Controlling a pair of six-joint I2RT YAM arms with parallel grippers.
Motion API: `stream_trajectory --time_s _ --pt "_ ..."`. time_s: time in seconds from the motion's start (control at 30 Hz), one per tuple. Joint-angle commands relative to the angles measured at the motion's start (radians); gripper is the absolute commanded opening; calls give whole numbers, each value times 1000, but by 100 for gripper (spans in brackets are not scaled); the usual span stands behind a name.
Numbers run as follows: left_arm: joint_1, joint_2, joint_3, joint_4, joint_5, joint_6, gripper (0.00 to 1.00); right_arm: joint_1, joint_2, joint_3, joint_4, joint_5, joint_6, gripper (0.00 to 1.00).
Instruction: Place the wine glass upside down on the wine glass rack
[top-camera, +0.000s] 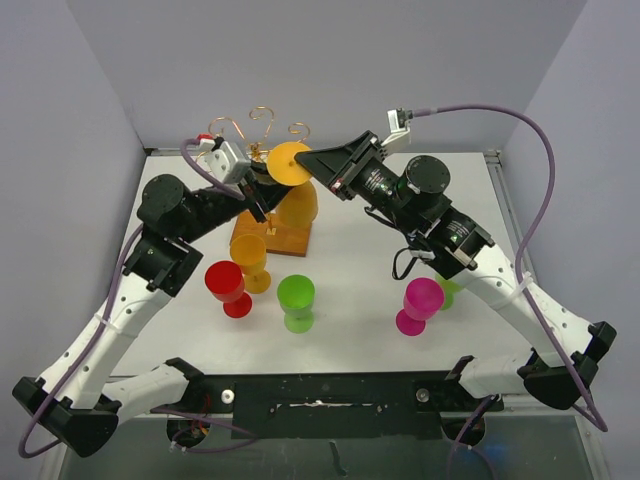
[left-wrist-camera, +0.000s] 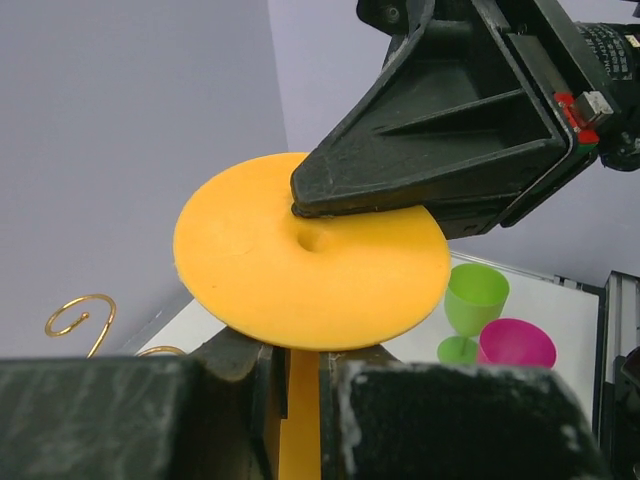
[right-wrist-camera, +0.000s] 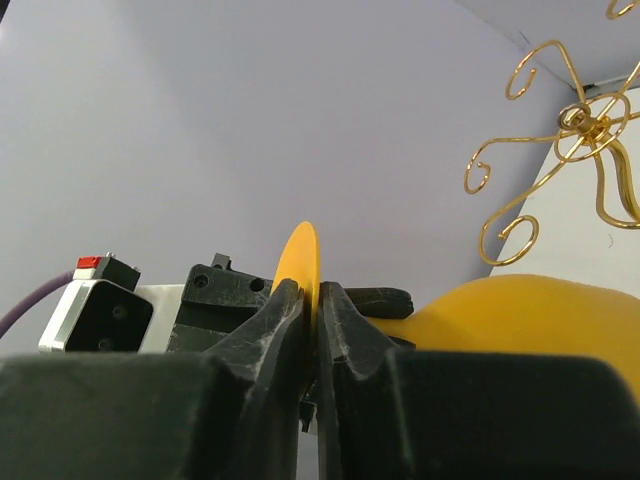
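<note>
Though the top view shows both arms stretched inward to meet at the foot-up wine glass (top-camera: 297, 208), close by the wine glass rack (top-camera: 285, 242), it hides the grips. Left wrist view: the left gripper (left-wrist-camera: 300, 375) is clamped on the stem. Right wrist view: the right gripper (right-wrist-camera: 311, 305) pinches the foot's rim.

Six wine glasses, two orange glasses (top-camera: 287, 162) (top-camera: 250, 260), two green glasses (top-camera: 296, 300) (top-camera: 452, 290), one red glass (top-camera: 227, 286), one pink glass (top-camera: 420, 304), one wire rack (top-camera: 290, 240), two robot arms (top-camera: 150, 268) (top-camera: 485, 262)
</note>
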Motion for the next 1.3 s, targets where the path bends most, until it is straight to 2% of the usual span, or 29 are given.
stream_trajectory --time_s 0.0,0.17,0.33,0.47,0.6,0.83,0.97,1.1,1.27 --pt "3 -35 19 70 -28 -25 7 0 -38 50 -92 -31 48 1" --pt "3 -36 47 -4 -125 -66 39 -4 -44 67 -141 23 97 0" --pt "3 -80 34 -96 -256 -91 54 -6 -47 96 -215 144 104 0" --pt "4 -148 12 -187 -395 -98 56 -30 -48 95 -223 238 79 0" --pt "3 -243 -46 -221 -570 -102 56 -83 -20 90 -195 261 50 0" --pt "5 -439 -299 -67 -900 -167 56 -200 88 102 -96 212 -34 0" --pt "7 -493 -372 -24 -1010 -185 56 -258 165 154 -79 149 -51 0" --pt "12 -519 -395 -29 -1045 -186 56 -286 234 192 -73 98 -51 0" --pt "22 -538 -412 -5 -960 -157 56 -288 288 212 -35 46 -48 0"
